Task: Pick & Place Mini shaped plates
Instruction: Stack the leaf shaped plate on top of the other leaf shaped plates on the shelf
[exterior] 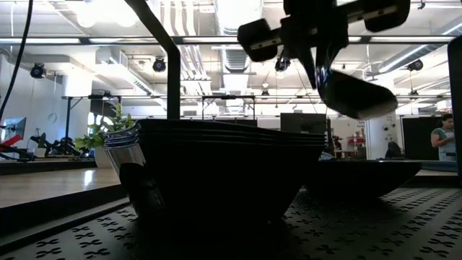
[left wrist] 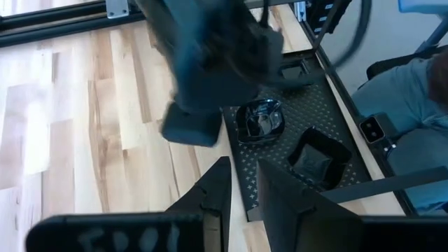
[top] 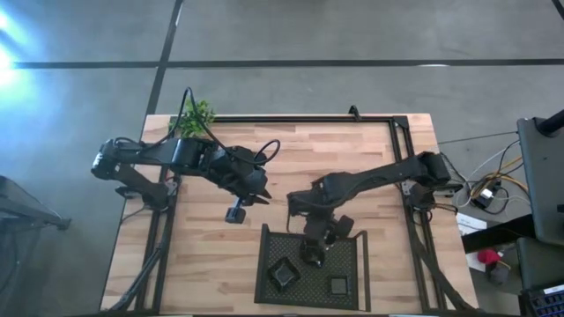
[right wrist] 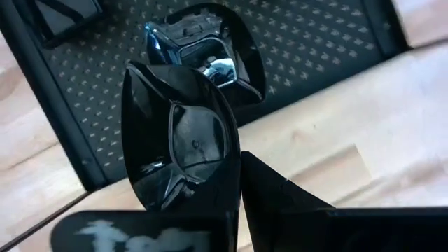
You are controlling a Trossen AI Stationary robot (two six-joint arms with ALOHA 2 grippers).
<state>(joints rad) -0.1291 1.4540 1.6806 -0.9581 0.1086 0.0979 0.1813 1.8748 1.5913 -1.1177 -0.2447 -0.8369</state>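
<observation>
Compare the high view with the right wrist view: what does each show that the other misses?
Only the high view shows the left gripper over bare wood, the plant and two more mini plates in the mesh tray. Only the right wrist view shows the right gripper pinching a glossy plate by its rim. Both show the tray and its stacked plates.

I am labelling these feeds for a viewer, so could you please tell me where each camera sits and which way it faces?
High view: overhead, straight down on the table, both arms and the mesh tray.
Low view: tray level, looking across a stack of plates; the right tool hangs above with a plate.
Left wrist view: on the left arm, toward the tray; left tool at the bottom.
Right wrist view: past the right tool, shut on a mini plate.
All views share the tray.
</observation>
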